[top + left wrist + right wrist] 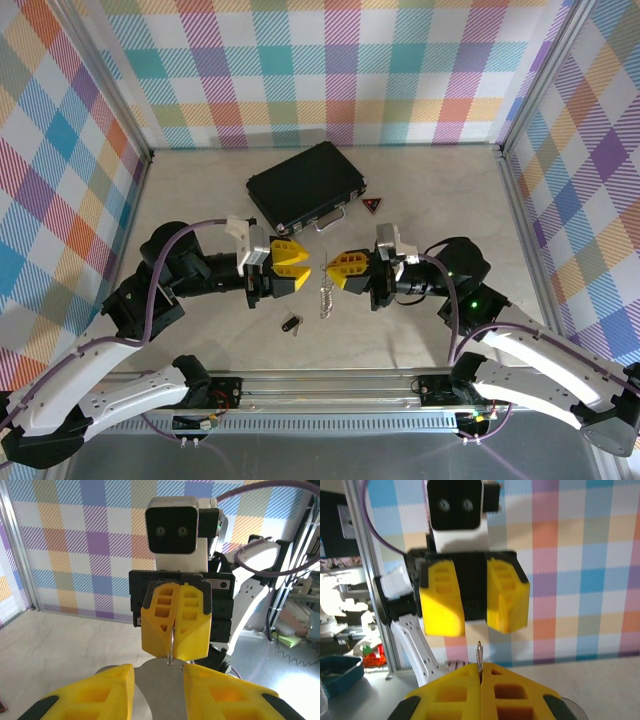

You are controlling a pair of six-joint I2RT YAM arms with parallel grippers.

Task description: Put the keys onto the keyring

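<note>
Desk (450, 200): pale surface, walled on three sides by checked panels.

Black case (305, 185): lies closed at 12 o'clock from the two arms' meeting point, well apart from both sets of fingers. A small red-and-black triangle (373, 205) sits just beside the case, at its 3 o'clock. Neither stands between the arms.

Left fingers (288, 258): yellow, pointing toward 3 o'clock. The right wrist view shows them (442, 600) parted, with only the dark body in the gap; nothing is held. The left wrist view agrees (100, 695).

Right fingers (350, 265): yellow, pointing toward 9 o'clock, facing the left pair tip to tip. They are pressed together (455, 690) on a thin metal piece (479, 652) that sticks out past their tips, edge-on (171, 652). It is part of the ring.

Keyring (325, 298): a small silvery bunch at 6 o'clock from the gap between the fingertips, near both. Whether it hangs or rests on the desk cannot be told.

Key (290, 324): dark-headed, on the desk at 7 o'clock from the keyring, apart from all fingers.
</note>
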